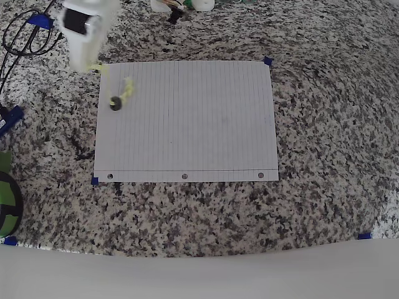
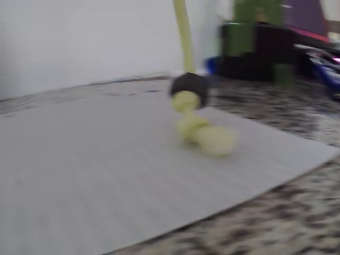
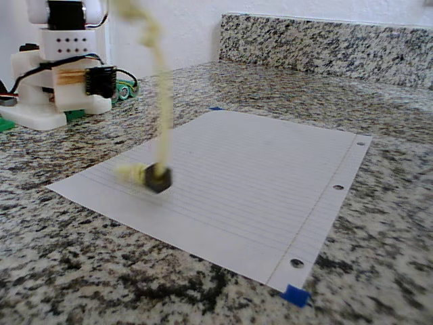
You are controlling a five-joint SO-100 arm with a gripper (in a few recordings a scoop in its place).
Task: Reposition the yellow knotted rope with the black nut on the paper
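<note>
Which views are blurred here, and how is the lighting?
Wrist view: soft throughout, the rope and nut smeared, background clutter out of focus. Fixed view: the hanging rope streaks with motion blur, while the paper stays sharp. Overhead view: the arm at top left is blurred and washed out; the counter is evenly lit, no harsh shadows.
</note>
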